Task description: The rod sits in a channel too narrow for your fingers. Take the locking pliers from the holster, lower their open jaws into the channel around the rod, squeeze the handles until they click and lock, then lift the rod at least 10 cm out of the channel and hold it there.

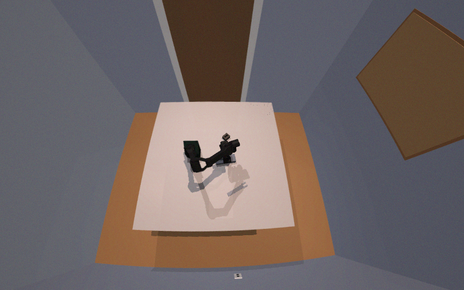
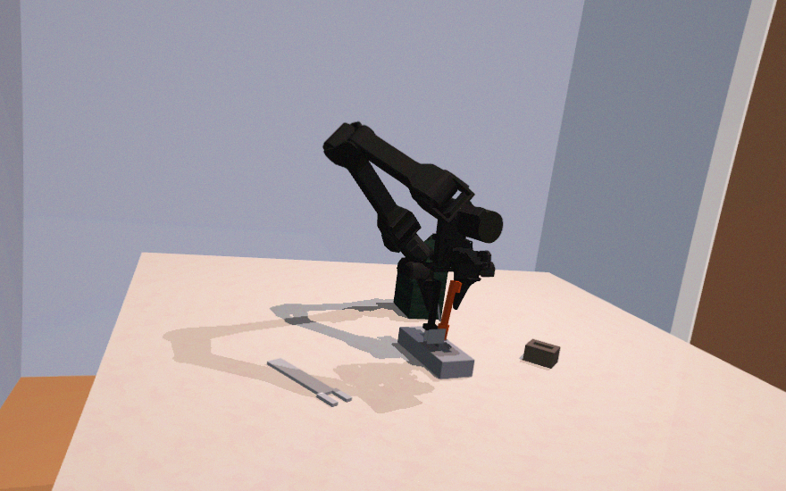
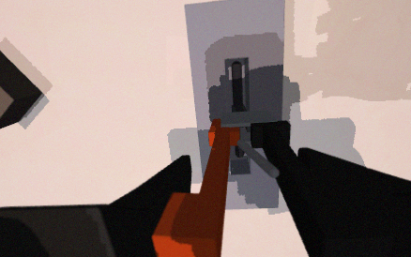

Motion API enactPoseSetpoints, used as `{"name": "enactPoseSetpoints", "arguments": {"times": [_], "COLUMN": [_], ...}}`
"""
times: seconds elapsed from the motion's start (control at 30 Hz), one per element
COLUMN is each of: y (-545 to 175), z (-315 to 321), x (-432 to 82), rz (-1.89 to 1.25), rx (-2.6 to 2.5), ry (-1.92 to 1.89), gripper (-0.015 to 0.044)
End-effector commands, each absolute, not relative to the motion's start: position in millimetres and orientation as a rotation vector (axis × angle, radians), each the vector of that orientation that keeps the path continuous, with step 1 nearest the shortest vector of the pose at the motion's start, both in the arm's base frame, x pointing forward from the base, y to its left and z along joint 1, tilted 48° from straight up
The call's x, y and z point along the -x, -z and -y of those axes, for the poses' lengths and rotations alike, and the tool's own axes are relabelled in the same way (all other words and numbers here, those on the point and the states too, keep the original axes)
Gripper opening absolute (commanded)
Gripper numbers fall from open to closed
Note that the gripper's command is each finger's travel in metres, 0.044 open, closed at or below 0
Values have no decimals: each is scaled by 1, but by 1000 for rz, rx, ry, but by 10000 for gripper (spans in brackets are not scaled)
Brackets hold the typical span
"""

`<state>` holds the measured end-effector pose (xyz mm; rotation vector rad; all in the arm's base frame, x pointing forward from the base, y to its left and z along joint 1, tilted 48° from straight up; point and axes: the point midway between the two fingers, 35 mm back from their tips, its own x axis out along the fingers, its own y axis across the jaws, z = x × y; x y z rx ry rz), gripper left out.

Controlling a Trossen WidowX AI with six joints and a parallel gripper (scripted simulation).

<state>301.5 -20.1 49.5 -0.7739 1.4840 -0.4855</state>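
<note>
The locking pliers point(image 2: 450, 303) point(image 3: 215, 164) stand nearly upright between the fingers of my gripper point(image 2: 445, 306) point(image 3: 243, 159). The orange handle is by one finger and the thin grey handle point(image 3: 277, 141) by the other; the handles are spread. The grey pliers head point(image 2: 434, 336) is low at the top of the grey channel block point(image 1: 222, 164) point(image 2: 455, 369) point(image 3: 258, 23). The jaw tips are hidden under the head, at the slot. The dark rod point(image 3: 237, 86) lies in the slot, its far part visible ahead of the head. I cannot see whether the jaws touch it.
The dark holster point(image 1: 225, 136) point(image 2: 541, 354) point(image 3: 21, 105) stands on the table point(image 1: 191, 119) point(image 2: 579, 428), its slot empty in the exterior view. A flat grey forked tool point(image 1: 235, 190) point(image 2: 298, 375) lies on the other side of the block.
</note>
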Motion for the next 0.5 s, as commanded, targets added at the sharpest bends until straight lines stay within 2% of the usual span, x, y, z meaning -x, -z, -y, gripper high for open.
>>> {"name": "enactPoseSetpoints", "arguments": {"times": [0.0, 0.47], "y": [-50, -51], "z": [22, 23], "x": [-302, -302], "rz": [-1483, -1483], "rx": [776, 776], "ry": [488, 488], "gripper": [272, 253]}}
